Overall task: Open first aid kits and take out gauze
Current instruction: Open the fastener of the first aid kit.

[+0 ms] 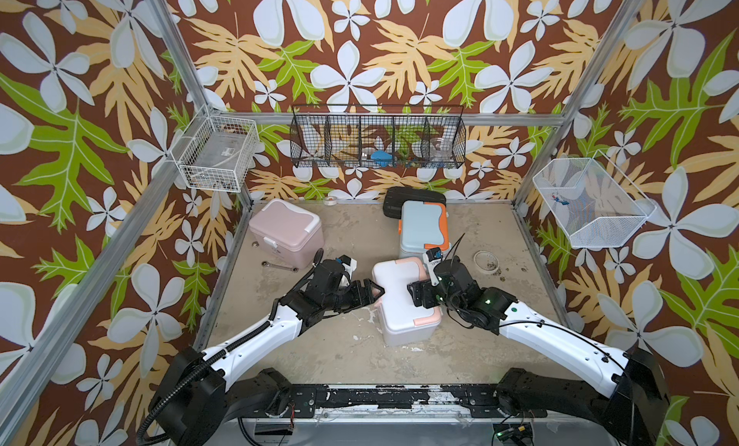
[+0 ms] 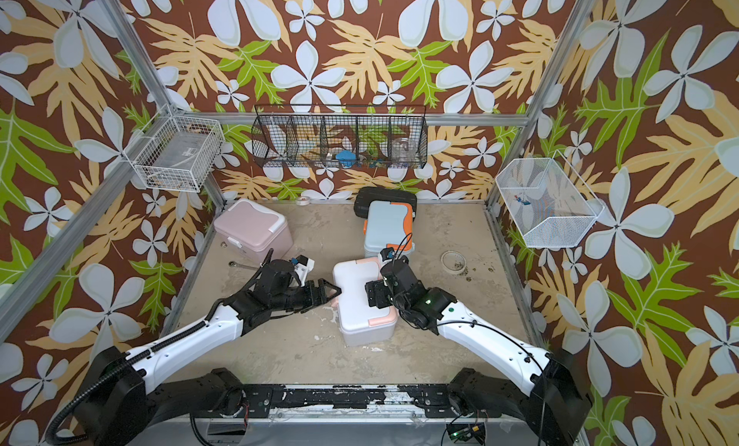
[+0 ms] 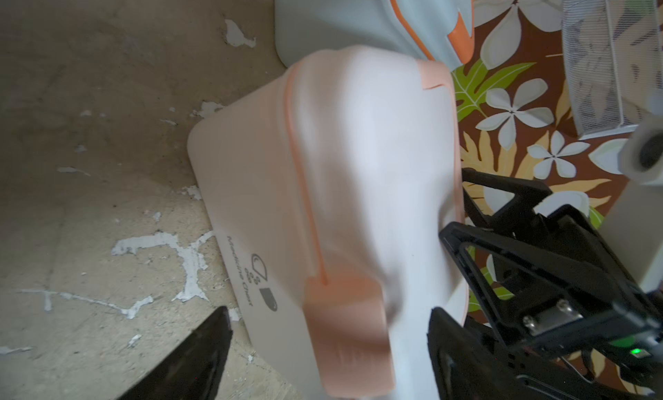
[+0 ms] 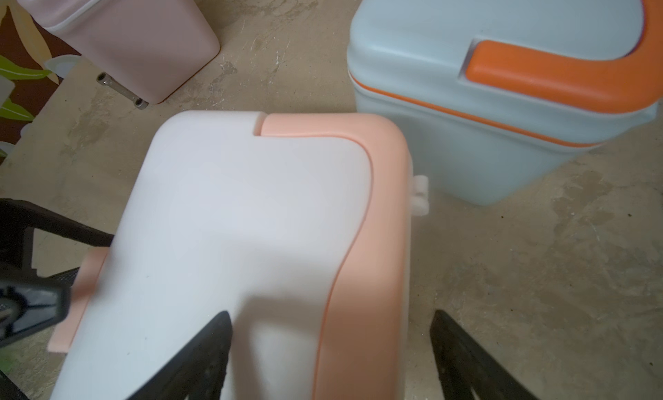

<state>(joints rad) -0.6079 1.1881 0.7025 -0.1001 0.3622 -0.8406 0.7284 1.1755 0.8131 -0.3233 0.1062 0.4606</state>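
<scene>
The white first aid kit with peach trim [image 1: 400, 304] [image 2: 360, 308] stands mid-table, lid down. My left gripper [image 1: 375, 292] [image 3: 328, 319] is open at its left side, one finger on each side of the peach latch [image 3: 344, 330]. My right gripper [image 1: 414, 294] [image 4: 330, 319] is open over the lid's right edge, astride the peach handle [image 4: 373, 201]. The light blue kit with orange trim [image 1: 424, 228] [image 4: 466, 136] stands closed just behind. The dusty pink kit [image 1: 286, 228] [image 4: 136, 39] sits closed at the back left. No gauze shows.
A flat black ribbed case [image 1: 414, 198] lies behind the blue kit. A metal wrench [image 1: 280, 267] lies near the pink kit, a tape ring [image 1: 486, 260] to the right, a small tape roll [image 1: 331, 200] at the back wall. Wire baskets [image 1: 378, 142] hang on the walls.
</scene>
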